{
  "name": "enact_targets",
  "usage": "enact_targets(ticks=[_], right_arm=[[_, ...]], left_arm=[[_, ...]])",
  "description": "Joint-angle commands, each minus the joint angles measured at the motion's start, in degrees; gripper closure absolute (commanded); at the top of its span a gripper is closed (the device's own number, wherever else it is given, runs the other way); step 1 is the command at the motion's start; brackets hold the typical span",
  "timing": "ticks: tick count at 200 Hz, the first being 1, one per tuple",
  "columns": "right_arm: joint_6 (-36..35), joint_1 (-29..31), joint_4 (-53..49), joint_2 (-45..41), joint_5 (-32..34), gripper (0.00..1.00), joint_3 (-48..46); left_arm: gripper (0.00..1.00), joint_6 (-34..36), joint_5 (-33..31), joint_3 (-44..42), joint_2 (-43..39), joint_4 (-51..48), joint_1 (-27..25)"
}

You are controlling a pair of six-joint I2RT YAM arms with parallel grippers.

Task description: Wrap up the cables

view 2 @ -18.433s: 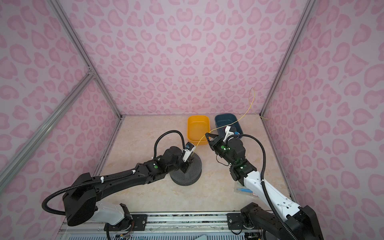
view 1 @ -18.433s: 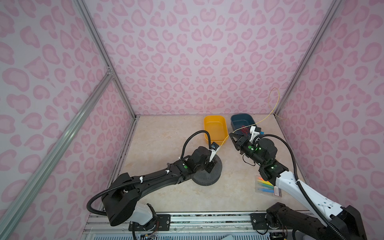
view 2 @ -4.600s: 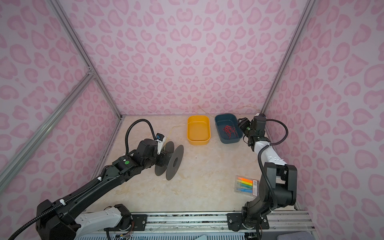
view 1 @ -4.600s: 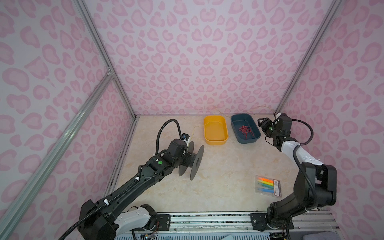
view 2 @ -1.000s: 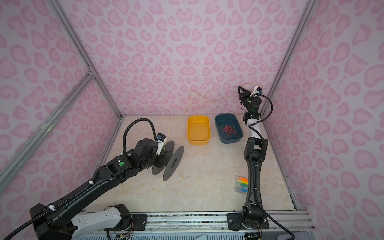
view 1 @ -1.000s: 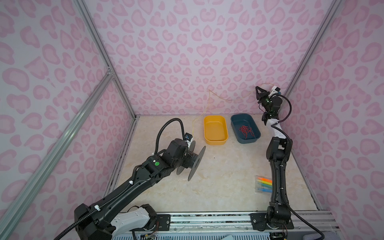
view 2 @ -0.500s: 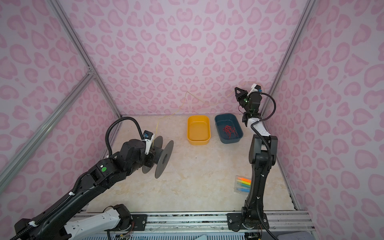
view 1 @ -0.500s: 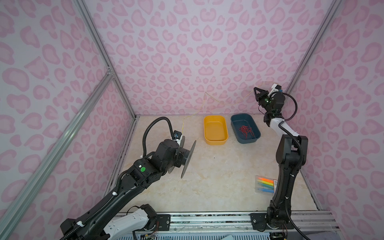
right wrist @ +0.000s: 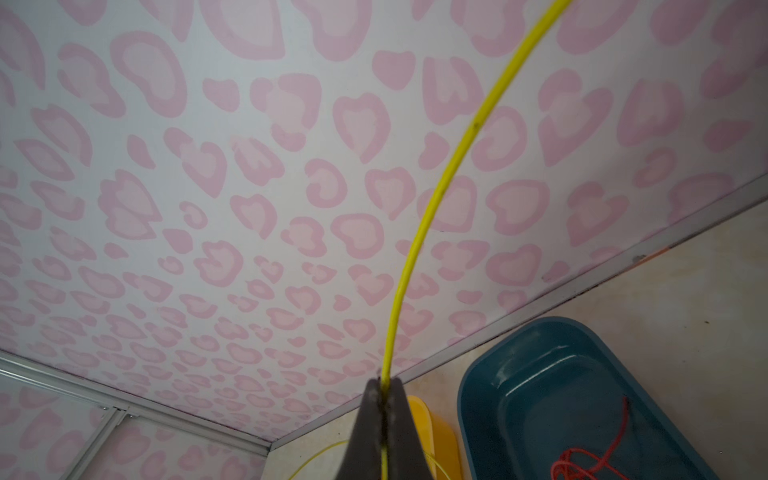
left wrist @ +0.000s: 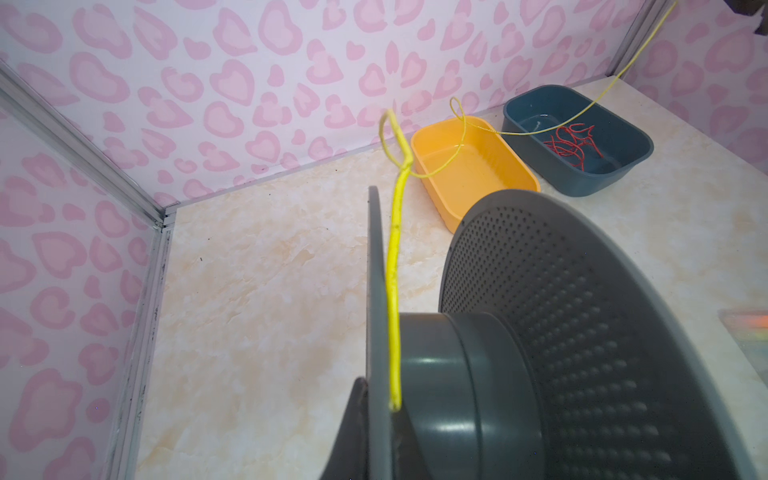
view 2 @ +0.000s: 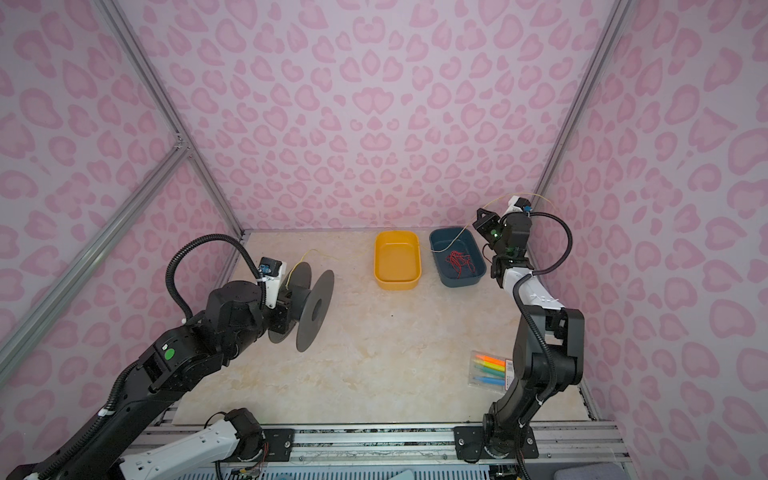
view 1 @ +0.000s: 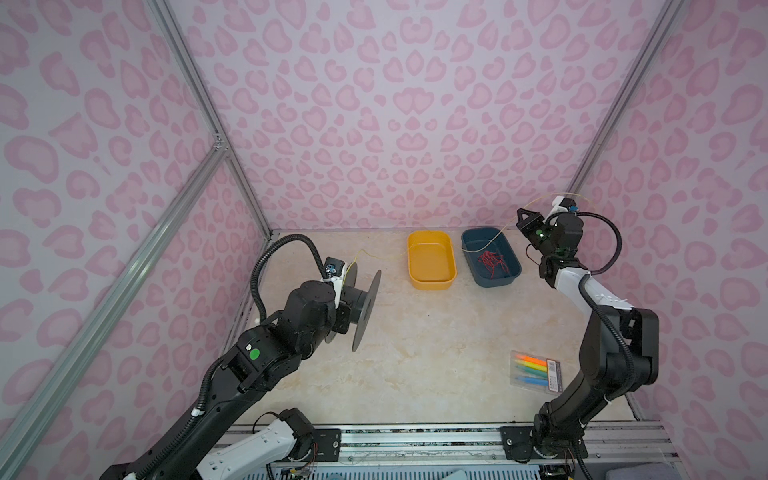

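The cable [view 1: 486,243], a thin yellow wire, runs from a dark grey spool [view 1: 365,300] on the left, over both bins, up to my right gripper [view 1: 524,217]. That gripper is shut on it near the back right corner, above the table. In the right wrist view the cable [right wrist: 415,249] comes out of the closed right gripper [right wrist: 383,384] and arcs away. My left gripper [left wrist: 380,401] is shut on the spool's near flange and holds the spool [left wrist: 582,332] off the table on its side. The cable's end [left wrist: 392,291] lies against the spool's core.
An empty yellow bin [view 1: 432,284] and a blue bin [view 1: 492,283] holding red wires [view 1: 492,262] stand at the back of the table. A clear pack of coloured markers [view 1: 536,370] lies front right, beside the right arm's base. Pink patterned walls close in three sides.
My left arm has carried the spool leftward and a little back. My right gripper has moved back and to the right, at about the same height.
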Motion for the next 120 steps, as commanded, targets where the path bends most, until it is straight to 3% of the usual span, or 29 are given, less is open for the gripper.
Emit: enact_targets(ticks=[1,36,87,120], right_arm=[[-6.34,1.60,-5.27,-4.11,6.09,1.00,-4.51],[-14.61,7.39,-11.28,-11.58,12.32,1.00,-9.98],[-22.01,13.56,-17.46,-19.60,17.90,1.00,-12.83],[-21.84,17.00,-19.09,-24.09,17.31,1.00,-14.72]], left_arm=[[0.96,0.12,0.17,2.74,0.39,2.31,2.98],[0.96,0.85,4.24,7.39,2.41,5.99,8.89],[0.96,1.56,7.78,15.98,6.80,8.21,11.72],[0.96,1.01,6.86,18.56,8.73,11.00,12.93]])
